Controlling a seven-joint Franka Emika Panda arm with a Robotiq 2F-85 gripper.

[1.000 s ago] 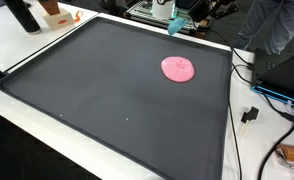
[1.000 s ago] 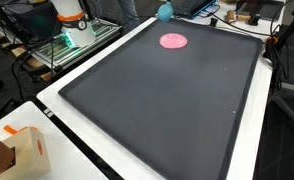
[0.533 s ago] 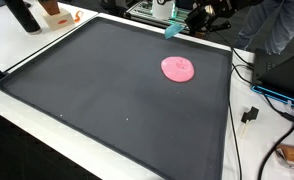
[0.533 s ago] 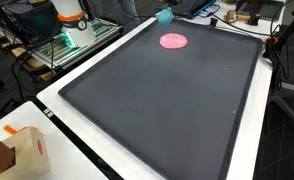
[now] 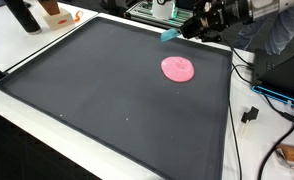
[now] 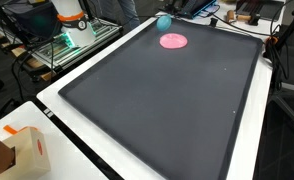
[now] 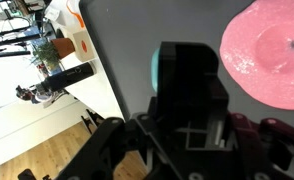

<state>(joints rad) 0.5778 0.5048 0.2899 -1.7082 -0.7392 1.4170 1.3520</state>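
Observation:
A flat pink disc (image 5: 178,68) (image 6: 173,41) lies on the big black mat (image 5: 107,90) (image 6: 167,100) near its far end. My gripper (image 5: 175,33) hangs over the mat's far edge, shut on a small teal object (image 5: 168,36) (image 6: 164,21) well above the surface, a short way from the disc. In the wrist view the dark gripper (image 7: 183,68) fills the middle. A strip of the teal object (image 7: 156,70) shows beside one finger, and the pink disc (image 7: 272,55) lies at the upper right. Most of the teal object is hidden by the fingers.
White table border surrounds the mat. Cables and a black connector (image 5: 251,113) lie off one side. A cardboard box (image 6: 22,150) and a dark bottle (image 5: 24,15) sit on a separate white table beside it. Equipment racks (image 6: 67,35) stand beyond the mat.
The gripper with the teal object has come down and in over the mat's far edge, nearer to the pink disc. The disc has not moved.

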